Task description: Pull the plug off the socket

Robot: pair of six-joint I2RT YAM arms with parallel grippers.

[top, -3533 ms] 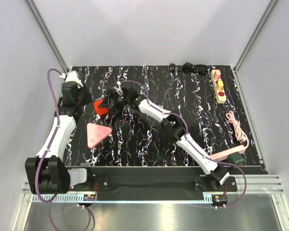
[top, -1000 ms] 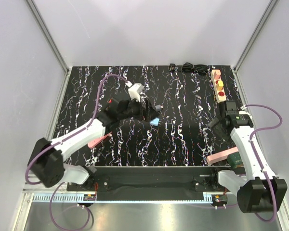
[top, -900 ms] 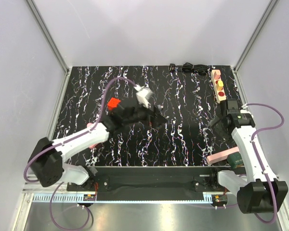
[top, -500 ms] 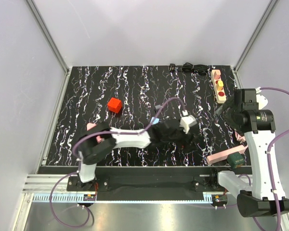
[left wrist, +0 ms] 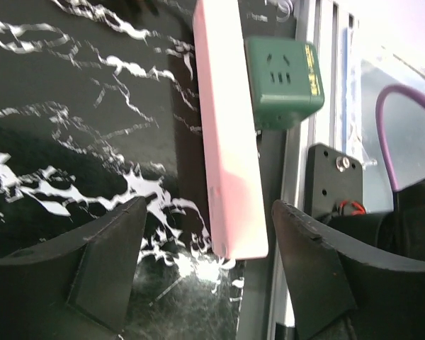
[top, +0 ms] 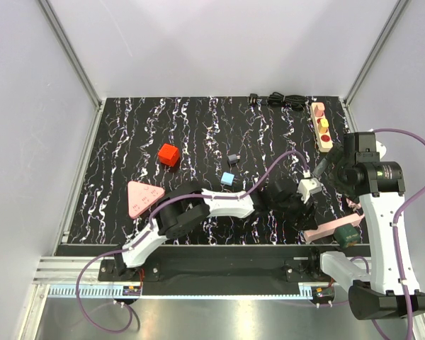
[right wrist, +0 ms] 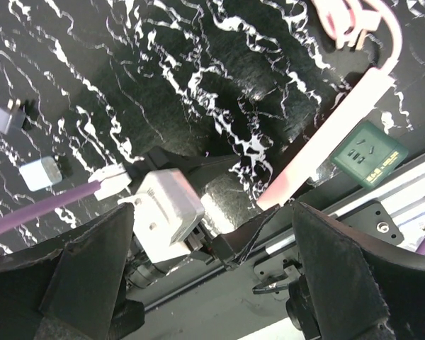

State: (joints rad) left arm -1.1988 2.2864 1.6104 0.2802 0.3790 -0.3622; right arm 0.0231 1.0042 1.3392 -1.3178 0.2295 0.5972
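Left of the socket (top: 321,127) lie one red cube (top: 168,154), one pink triangle (top: 140,197) and two small blocks: one blue block (top: 227,178), one dark block (top: 234,159). One black cable (top: 280,100) lies just left of the far end of a strip with coloured pieces. The socket is one pink bar (top: 324,229) with one pink cord, and the plug is one green block (top: 348,234) on its near side.

1. A strip with coloured pieces lies in the far right corner of the table (top: 113,142), running front to back.
2. A cable (top: 278,100) lies along the far edge, just left of the strip.
3. The cube (top: 168,154) sits left of centre, and the triangle (top: 141,197) lies nearer and further left.
4. An adapter (top: 234,159) sits near the centre, with a block (top: 227,178) just in front of it, not touching.
5. The socket, a bar (top: 331,227), lies slanted in the near right corner, its left end nearer the edge.
6. The plug, a box (top: 348,234), touches the bar's near side at its right end.
7. A cord (right wrist: 329,25) lies behind the bar's right end.
8. The left gripper (top: 301,211) is at the bar's left end, which shows between its fingers in the left wrist view.
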